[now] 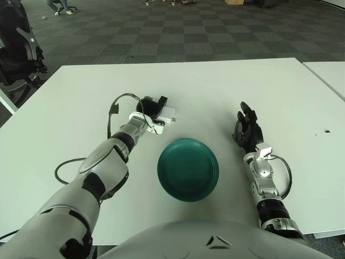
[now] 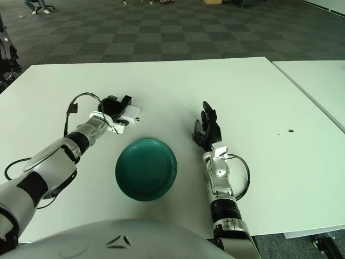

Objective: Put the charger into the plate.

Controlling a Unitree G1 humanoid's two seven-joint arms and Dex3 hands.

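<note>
The left hand (image 1: 151, 110) is closing its dark fingers (image 1: 160, 101) around the white charger (image 1: 166, 114), which rests on the white tabletop (image 1: 280, 91) just beyond the far-left rim of the green plate (image 1: 187, 169). The right hand (image 1: 247, 128) shows to the right of the plate, fingers extended and holding nothing.

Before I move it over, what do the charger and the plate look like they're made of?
The charger, at the left hand, looks like hard white plastic: blocky, smooth, uniformly coloured. The plate looks like glossy teal plastic or glazed ceramic; its surface shows soft reflections, and I can't tell which. The right hand shows right of the plate.
</note>
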